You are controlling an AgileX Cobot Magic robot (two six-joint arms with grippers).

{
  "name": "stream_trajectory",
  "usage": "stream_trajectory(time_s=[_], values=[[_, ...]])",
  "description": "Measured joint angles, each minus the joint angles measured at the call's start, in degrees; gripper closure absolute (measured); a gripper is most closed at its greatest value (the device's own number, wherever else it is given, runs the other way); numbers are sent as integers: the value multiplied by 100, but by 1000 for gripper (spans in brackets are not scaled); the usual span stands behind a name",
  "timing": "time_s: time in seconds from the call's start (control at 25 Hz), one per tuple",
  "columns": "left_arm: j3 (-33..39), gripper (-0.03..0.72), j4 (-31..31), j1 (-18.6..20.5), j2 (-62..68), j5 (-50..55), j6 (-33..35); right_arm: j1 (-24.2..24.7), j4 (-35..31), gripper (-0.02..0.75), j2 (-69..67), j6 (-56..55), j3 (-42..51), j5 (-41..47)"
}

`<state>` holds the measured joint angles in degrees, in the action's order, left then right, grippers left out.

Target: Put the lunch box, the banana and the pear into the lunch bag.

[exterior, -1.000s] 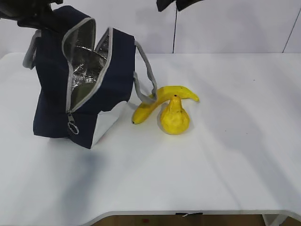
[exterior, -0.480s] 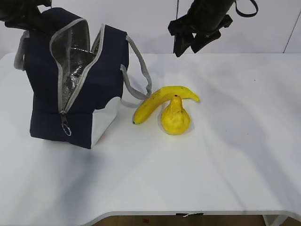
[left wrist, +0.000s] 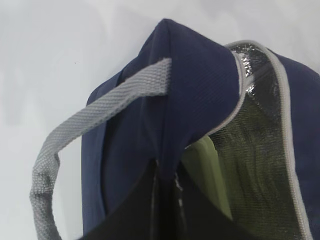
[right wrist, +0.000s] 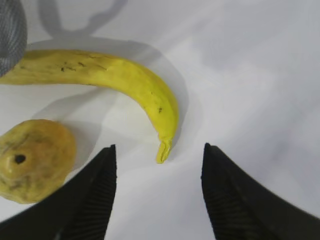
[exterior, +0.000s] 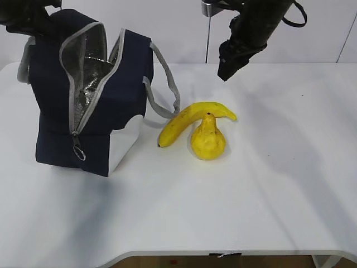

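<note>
The lunch bag (exterior: 95, 100) is matt navy woven cloth with coarse grey webbing straps (left wrist: 75, 130), a crinkled silver foil lining (exterior: 92, 70) and a metal ring pull (exterior: 79, 152). The banana (right wrist: 115, 77) has smooth, faintly glossy yellow skin with dark specks, the pear (exterior: 207, 139) looks bumpy and dull, and the table (exterior: 251, 190) is smooth matt white.

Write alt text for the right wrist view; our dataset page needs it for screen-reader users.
Seen from above, the open right gripper hangs over a white table, its two black fingers framing the tip of a yellow banana. A yellow pear lies at lower left, just beside the banana.
</note>
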<state>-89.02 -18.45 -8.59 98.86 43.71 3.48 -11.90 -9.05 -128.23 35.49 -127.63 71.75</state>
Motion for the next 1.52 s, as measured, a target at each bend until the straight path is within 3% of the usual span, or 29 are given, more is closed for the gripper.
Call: stream_trajectory(time_s=[0.24,0.44,0.6,1.52], values=[[0,694,-40,0,0,3,0,291,-617,295,-100,1575,0,-8],[0,694,-131,0,0,-18,0,317,-869,205,-351,2547,0,-36],[0,694,-294,0,0,-64,0,317,-907,183,-489,3128,12,-47],[0,694,-357,0,0,-126,0,317,-1443,181,-1391,4185,12,-1191]])
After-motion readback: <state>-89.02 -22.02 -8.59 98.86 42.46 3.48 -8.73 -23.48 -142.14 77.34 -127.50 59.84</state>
